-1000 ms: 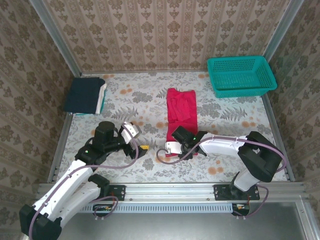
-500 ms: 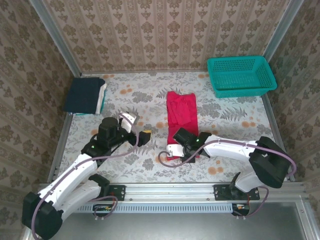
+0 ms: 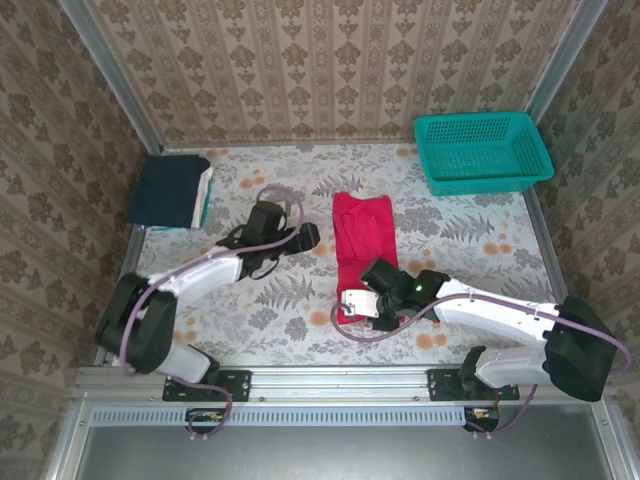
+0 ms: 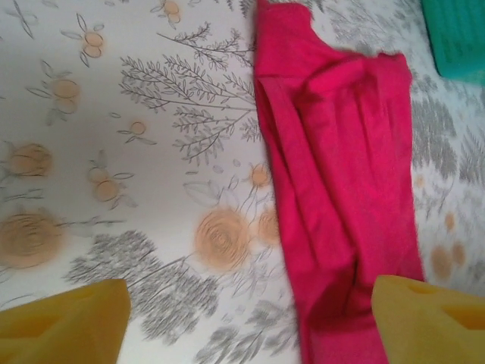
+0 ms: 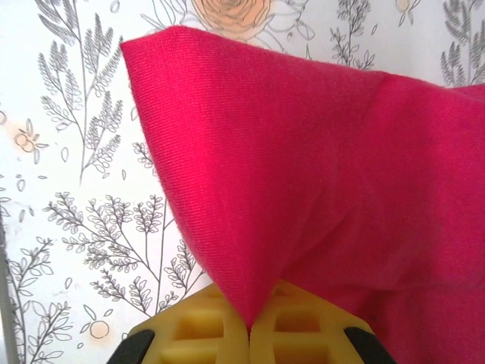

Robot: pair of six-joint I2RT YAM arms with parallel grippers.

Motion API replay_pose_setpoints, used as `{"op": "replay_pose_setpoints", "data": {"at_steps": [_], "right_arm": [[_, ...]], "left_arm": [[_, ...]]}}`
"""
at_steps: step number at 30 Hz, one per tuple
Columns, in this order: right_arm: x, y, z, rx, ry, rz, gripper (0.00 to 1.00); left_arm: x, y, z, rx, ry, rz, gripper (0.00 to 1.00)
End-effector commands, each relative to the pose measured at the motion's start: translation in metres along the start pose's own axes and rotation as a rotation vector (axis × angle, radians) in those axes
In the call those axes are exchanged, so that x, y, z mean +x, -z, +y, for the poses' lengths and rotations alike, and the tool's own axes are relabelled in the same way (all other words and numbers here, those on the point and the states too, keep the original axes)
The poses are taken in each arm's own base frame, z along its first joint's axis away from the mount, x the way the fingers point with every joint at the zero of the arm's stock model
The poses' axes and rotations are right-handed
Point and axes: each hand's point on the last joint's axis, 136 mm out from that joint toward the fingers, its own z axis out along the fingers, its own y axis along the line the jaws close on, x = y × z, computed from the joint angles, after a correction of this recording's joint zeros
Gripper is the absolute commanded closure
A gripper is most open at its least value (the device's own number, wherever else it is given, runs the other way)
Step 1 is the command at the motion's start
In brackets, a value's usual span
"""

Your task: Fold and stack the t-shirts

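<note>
- The red tee [image 3: 363,228] lies mid-surface as a long, narrow strip running near to far. It looks already folded lengthwise, with loose wrinkles along it.
- It should handle as light, limp knit cloth. It will sag from any single hold and slide little on the surface.
- The best holds are probably the hem or corners, one at each side, so that the strip folds over evenly.
- The right fingers [image 5: 303,334] are clamped together on the tee's near edge. The cloth rises from the pinch in a peaked fold.
- The left fingers [image 4: 61,318] stand wide apart and hold nothing. They are at the tee's left side, one over bare surface [image 3: 250,300] and the other seemingly above the cloth.
- The stack [image 3: 172,192] of folded shirts sits at the far left, well apart from the tee. Navy is on top, with white and teal edges showing at its right side.
- A basket [image 3: 482,150] stands at the far right.
- From above, the right wrist covers the tee's near end.
- I cannot tell how many layers the right fingers hold, where the sleeves are tucked, or how many shirts lie under the navy one.
</note>
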Motion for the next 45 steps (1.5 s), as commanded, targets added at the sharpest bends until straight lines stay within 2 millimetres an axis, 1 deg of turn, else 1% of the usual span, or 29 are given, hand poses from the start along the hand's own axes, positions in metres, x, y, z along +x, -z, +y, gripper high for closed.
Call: {"op": "replay_pose_setpoints", "data": {"at_steps": [1, 3, 5, 6, 8, 10, 12, 14, 19, 22, 23, 24, 26, 28, 33, 35, 37, 40, 42, 45], "right_arm": [[0.006, 0.005, 0.011, -0.033, -0.025, -0.003, 1.0], [0.006, 0.007, 0.011, -0.03, -0.025, -0.004, 1.0], [0.005, 0.008, 0.011, -0.031, -0.023, -0.008, 1.0], [0.005, 0.008, 0.011, -0.032, -0.022, -0.01, 1.0], [0.004, 0.01, 0.011, -0.03, -0.022, -0.015, 1.0], [0.005, 0.011, 0.01, -0.025, -0.025, -0.015, 1.0], [0.006, 0.012, 0.011, -0.025, -0.026, -0.015, 1.0], [0.006, 0.014, 0.011, -0.023, -0.027, -0.016, 1.0], [0.006, 0.016, 0.01, -0.02, -0.033, -0.02, 1.0], [0.005, 0.017, 0.01, -0.02, -0.035, -0.021, 1.0], [0.004, 0.018, 0.01, -0.022, -0.034, -0.022, 1.0], [0.004, 0.019, 0.011, -0.028, -0.035, -0.023, 1.0], [0.002, 0.022, 0.014, -0.047, -0.04, -0.026, 1.0], [0.0, 0.025, 0.018, -0.072, -0.044, -0.03, 1.0], [-0.007, 0.037, 0.028, -0.114, -0.043, -0.041, 1.0], [-0.012, 0.045, 0.028, -0.126, -0.042, -0.046, 1.0], [-0.016, 0.053, 0.023, -0.114, -0.032, -0.052, 1.0], [-0.021, 0.06, 0.01, -0.084, -0.004, -0.051, 1.0], [-0.021, 0.062, -0.002, -0.081, 0.0, -0.036, 1.0], [-0.018, 0.064, -0.028, -0.07, 0.012, 0.004, 1.0]], "left_arm": [[0.003, -0.025, -0.018, 0.042, 0.115, 0.051, 0.33], [0.005, -0.044, -0.026, 0.046, 0.115, 0.082, 0.37], [0.01, -0.062, -0.027, 0.024, 0.117, 0.121, 0.41], [0.008, -0.068, -0.031, 0.026, 0.115, 0.126, 0.43], [0.012, -0.083, -0.03, 0.009, 0.122, 0.15, 0.48], [0.013, -0.094, -0.031, 0.008, 0.13, 0.168, 0.52], [0.015, -0.104, -0.03, 0.003, 0.136, 0.187, 0.56], [0.019, -0.111, -0.028, -0.006, 0.143, 0.206, 0.63], [0.025, -0.121, -0.022, -0.023, 0.161, 0.229, 0.74], [0.029, -0.127, -0.02, -0.023, 0.17, 0.246, 0.77], [0.03, -0.128, -0.02, -0.021, 0.171, 0.25, 0.8], [0.032, -0.129, -0.019, -0.023, 0.172, 0.256, 0.83], [0.034, -0.131, -0.017, -0.023, 0.171, 0.265, 0.93], [0.038, -0.131, -0.017, -0.021, 0.165, 0.279, 1.0], [0.05, -0.124, -0.014, -0.013, 0.144, 0.318, 1.0], [0.057, -0.119, -0.007, -0.026, 0.144, 0.332, 1.0], [0.064, -0.115, -0.003, -0.032, 0.142, 0.345, 1.0], [0.072, -0.112, 0.003, -0.039, 0.134, 0.362, 1.0], [0.075, -0.112, 0.005, -0.034, 0.115, 0.366, 1.0], [0.076, -0.114, 0.006, -0.011, 0.104, 0.366, 1.0]]}}
